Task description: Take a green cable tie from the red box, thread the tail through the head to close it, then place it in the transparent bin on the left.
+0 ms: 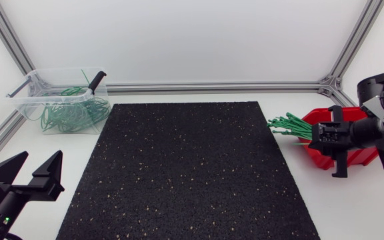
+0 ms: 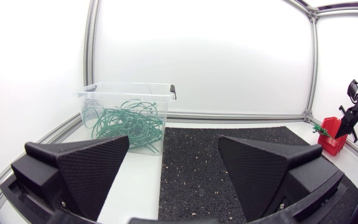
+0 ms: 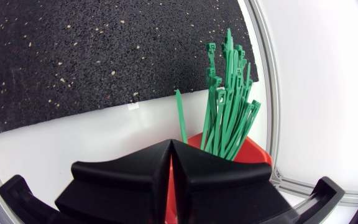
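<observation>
Fingers of the right claw are pressed together over the red box, green cable ties fanning ahead (lining up a pick, I guess). Left claw sits wide open, transparent bin ahead.

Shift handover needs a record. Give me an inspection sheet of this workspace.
Surface: black speckled mat on white table.
Job's things: red box holds green cable ties, ends sticking out; transparent bin holds looped ties.
Clutter: nothing seen.
Grippers: left gripper open, beside the mat; right gripper shut, at the red box.
Cables: nothing seen.
Surroundings: white walls in a metal frame.
</observation>
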